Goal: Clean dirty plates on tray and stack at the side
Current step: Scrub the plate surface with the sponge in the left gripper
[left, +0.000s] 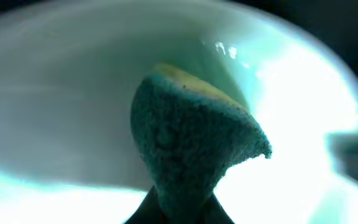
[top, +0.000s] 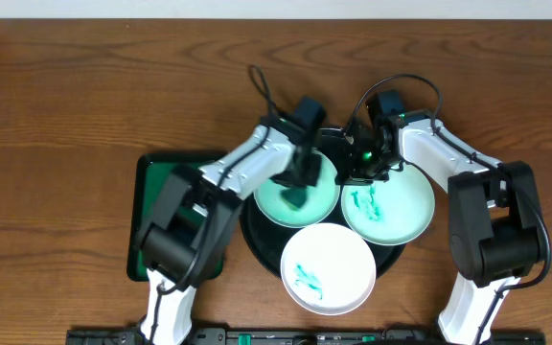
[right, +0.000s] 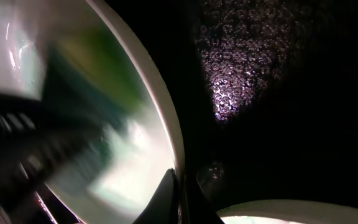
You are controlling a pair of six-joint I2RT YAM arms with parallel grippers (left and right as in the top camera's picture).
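Note:
Three plates lie on the round black tray [top: 256, 241]. The left mint plate [top: 274, 203] has no clear smears that I can see. The right mint plate [top: 401, 213] and the white plate [top: 338, 254] carry teal smears. My left gripper [top: 300, 184] is shut on a teal sponge [top: 295, 199] and presses it onto the left mint plate. In the left wrist view the sponge [left: 191, 137] rests on the plate [left: 67, 93], held by the gripper [left: 182, 214]. My right gripper [top: 358, 163] is shut on the left mint plate's rim [right: 165, 124], as its jaws [right: 180, 196] show, over the tray [right: 278, 93].
A dark-green rectangular tray [top: 153, 196] sits left of the black tray, partly under the left arm. Brown wooden table [top: 84, 86] surrounds everything. The rim of the right mint plate [right: 291, 208] shows at the bottom of the right wrist view.

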